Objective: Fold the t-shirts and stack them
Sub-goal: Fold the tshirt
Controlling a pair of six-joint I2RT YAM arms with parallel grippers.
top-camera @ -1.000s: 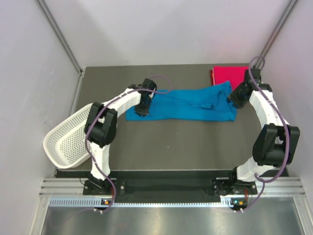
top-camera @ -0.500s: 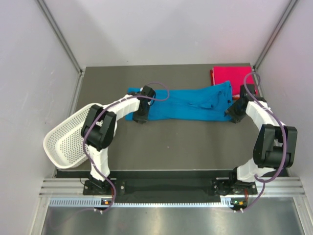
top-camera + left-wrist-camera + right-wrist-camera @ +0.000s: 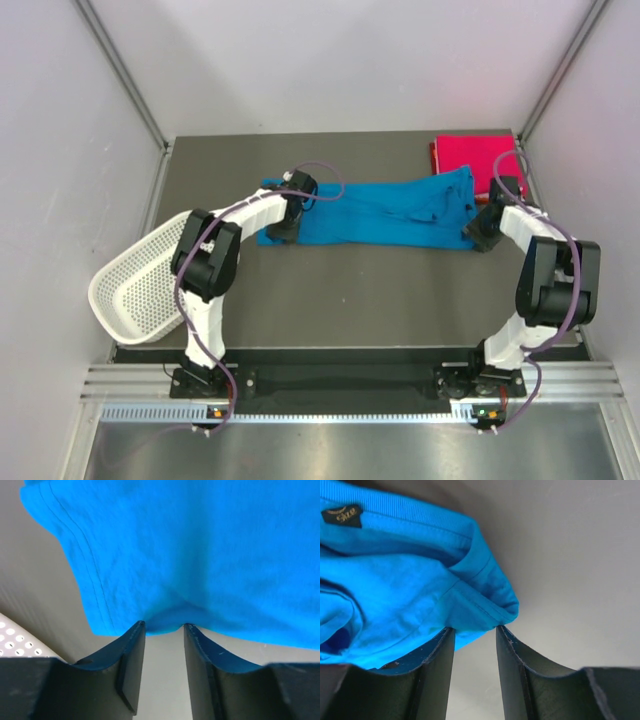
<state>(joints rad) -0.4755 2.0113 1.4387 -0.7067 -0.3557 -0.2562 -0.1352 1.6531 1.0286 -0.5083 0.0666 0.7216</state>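
Note:
The blue t-shirt (image 3: 385, 215) lies folded into a long band across the back of the table. The pink-red t-shirt (image 3: 468, 155) lies folded flat at the back right corner. My left gripper (image 3: 282, 233) is low at the near left edge of the blue shirt. In the left wrist view its jaws (image 3: 162, 625) stand narrowly apart, with the blue hem (image 3: 165, 615) bulging between the tips. My right gripper (image 3: 481, 238) is at the near right corner of the shirt. Its jaws (image 3: 474, 627) stand narrowly apart around a folded blue edge (image 3: 490, 607).
A white mesh basket (image 3: 140, 285) lies tipped at the table's left edge, and a corner of it shows in the left wrist view (image 3: 17, 640). Grey walls and metal posts close in the back and the sides.
My right gripper has come down and toward me to the near edge of the blue shirt. The shirt's left end has stayed where it was.

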